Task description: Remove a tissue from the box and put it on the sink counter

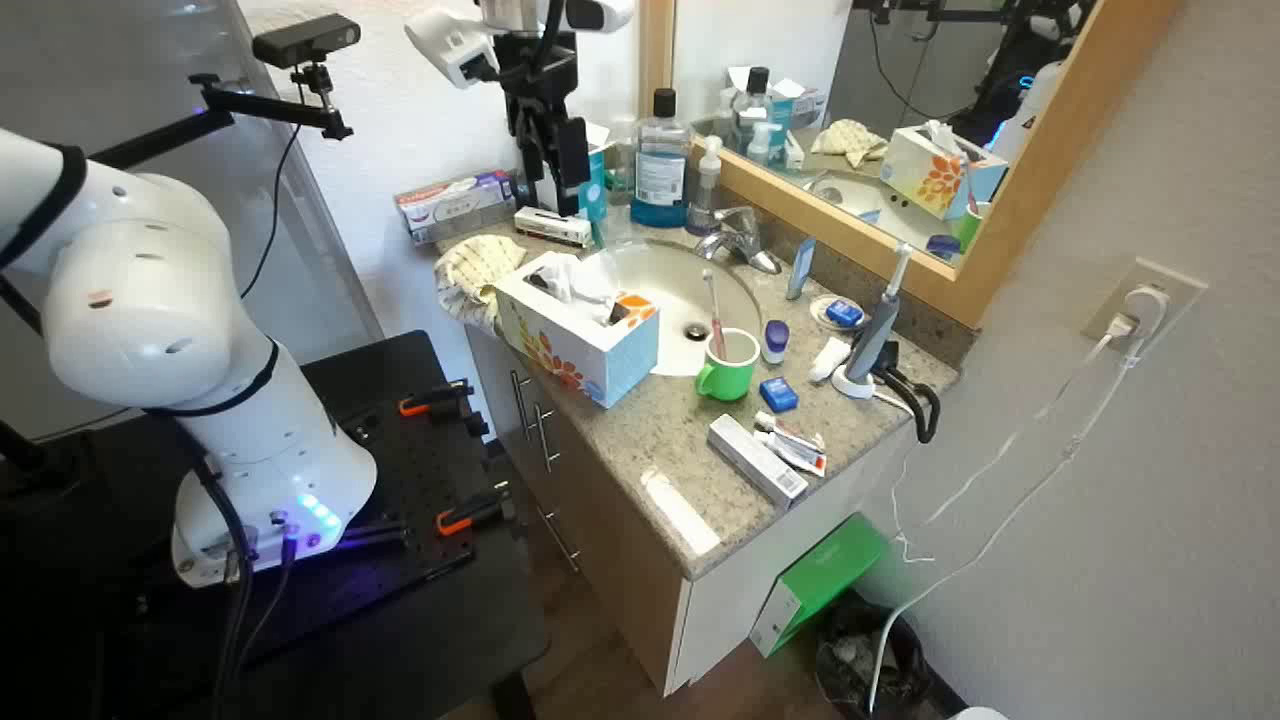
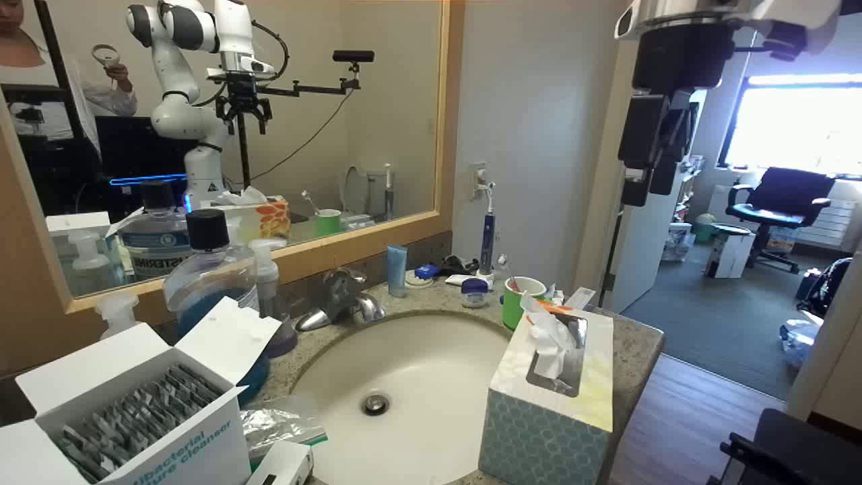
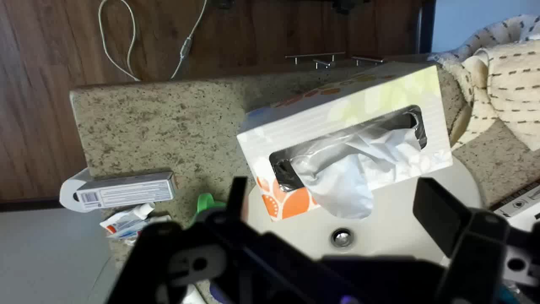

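The tissue box stands on the sink counter between the front edge and the basin. Its pale top with the oval slot also shows in an exterior view and in the wrist view. A crumpled white tissue sticks out of the slot and droops over one side; it shows in both exterior views. My gripper is open and empty. It points down, high above the counter and apart from the tissue, and shows in both exterior views.
The basin and faucet lie behind the box. A green mug with a toothbrush, mouthwash bottle, open white carton, cloth and toothpaste box stand around it. The mirror borders the back.
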### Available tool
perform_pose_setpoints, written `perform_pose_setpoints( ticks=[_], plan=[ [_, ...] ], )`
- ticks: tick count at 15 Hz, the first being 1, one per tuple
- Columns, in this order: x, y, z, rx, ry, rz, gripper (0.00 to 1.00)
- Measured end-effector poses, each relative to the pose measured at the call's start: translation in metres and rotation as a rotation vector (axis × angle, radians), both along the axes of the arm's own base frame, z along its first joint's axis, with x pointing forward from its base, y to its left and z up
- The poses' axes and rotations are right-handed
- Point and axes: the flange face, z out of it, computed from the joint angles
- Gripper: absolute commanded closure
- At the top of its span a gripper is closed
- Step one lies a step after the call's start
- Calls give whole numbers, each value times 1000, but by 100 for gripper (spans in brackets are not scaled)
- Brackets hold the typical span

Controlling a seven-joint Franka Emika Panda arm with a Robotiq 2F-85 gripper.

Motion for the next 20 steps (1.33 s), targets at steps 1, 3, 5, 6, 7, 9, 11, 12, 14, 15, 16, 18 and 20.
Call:
perform_pose_setpoints(
  ticks=[1,3,5,6,7,9,11,12,14,15,16,18,20],
  plan=[
    [0,0,0,0,0,0,0],
    [0,0,0,0,0,0,0],
    [0,0,0,0,0,0,0],
    [0,0,0,0,0,0,0],
    [0,0,0,0,0,0,0],
    [0,0,0,0,0,0,0],
    [0,0,0,0,0,0,0],
    [0,0,0,0,0,0,0],
    [0,0,0,0,0,0,0],
    [0,0,0,0,0,0,0],
    [0,0,0,0,0,0,0],
    [0,2,0,8,0,0,0],
    [-1,8,-3,59,3,-12,0]
  ],
)
